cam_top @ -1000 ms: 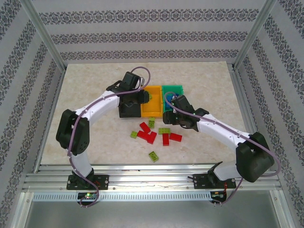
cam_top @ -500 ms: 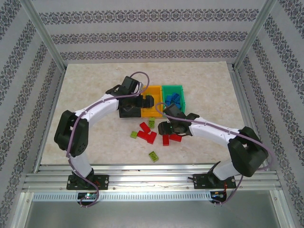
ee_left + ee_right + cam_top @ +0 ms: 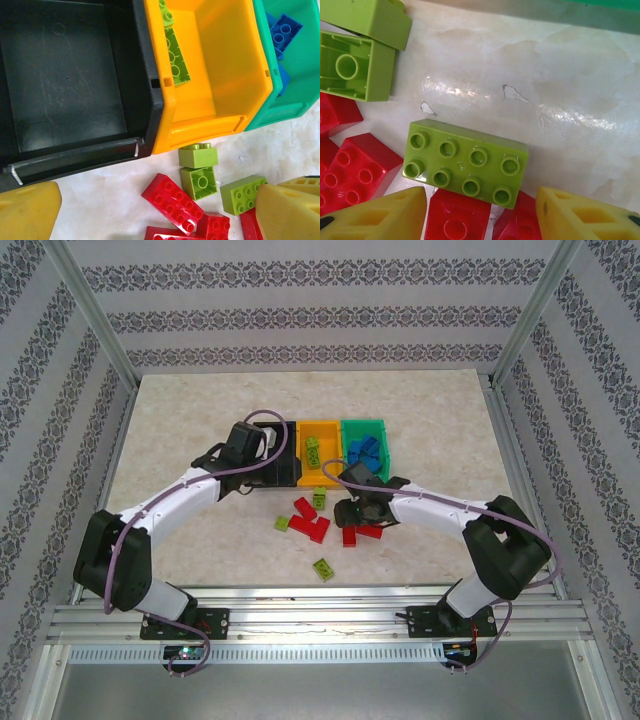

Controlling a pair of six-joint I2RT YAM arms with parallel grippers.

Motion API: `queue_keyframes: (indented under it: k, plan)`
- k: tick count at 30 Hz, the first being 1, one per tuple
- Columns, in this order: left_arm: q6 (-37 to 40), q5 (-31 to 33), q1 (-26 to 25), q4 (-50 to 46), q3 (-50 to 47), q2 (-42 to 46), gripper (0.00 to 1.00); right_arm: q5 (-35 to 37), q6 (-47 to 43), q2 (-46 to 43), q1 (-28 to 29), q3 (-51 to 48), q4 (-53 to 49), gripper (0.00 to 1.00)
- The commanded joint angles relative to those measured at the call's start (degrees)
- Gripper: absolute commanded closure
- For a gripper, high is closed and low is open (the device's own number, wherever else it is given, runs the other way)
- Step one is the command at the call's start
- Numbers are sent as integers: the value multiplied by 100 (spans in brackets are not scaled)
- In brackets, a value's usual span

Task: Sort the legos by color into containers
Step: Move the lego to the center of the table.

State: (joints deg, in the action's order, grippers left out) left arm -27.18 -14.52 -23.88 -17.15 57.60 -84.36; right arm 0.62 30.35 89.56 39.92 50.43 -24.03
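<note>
Right now, right claw [image 3: 479, 202] half-open, empty, hovering at eight-stud lime brick [image 3: 465, 162] on worktop [image 3: 570, 100]; red bricks [image 3: 357, 175] crowd its 6 and 9 o'clock. Risk: closing pinches a red one too, or knocks the lime askew. Beyond, at 10, left claw [image 3: 157, 200] wide, empty, by black bin [image 3: 65, 75]. Orange bin [image 3: 210, 120] holds lime bricks [image 3: 175, 55]; a mis-drop could land in green bin [image 3: 295, 107] with blue bricks [image 3: 285, 30].

Three bins stand in one row on the surface [image 3: 200, 420], walls touching: left bin [image 3: 65, 85], middle bin [image 3: 225, 65], right bin [image 3: 280, 111]. The middle bin holds bricks [image 3: 176, 57] along its left wall. The right bin holds further bricks [image 3: 284, 30]. Loose bricks [image 3: 312, 523] lie clustered just before the middle and right bins. One lone brick [image 3: 323, 567] lies apart, nearer the surface's near edge.
</note>
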Motion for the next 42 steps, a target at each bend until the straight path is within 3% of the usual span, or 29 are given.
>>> queue_keyframes:
  k: [1,13,20,31,42]
  plan:
    - [-50,62,76,289,-149,173,1,116,137,137,27,241,-111,38]
    - [-23,117,74,342,-520,470,1,31,323,500,39,448,-157,33]
    - [0,87,80,334,-651,531,1,-229,262,898,94,677,-222,22]
    - [42,48,77,319,-694,561,1,-157,258,1380,261,1084,-381,22]
    - [-50,-52,82,491,-844,550,1,-136,430,832,330,1139,-241,22]
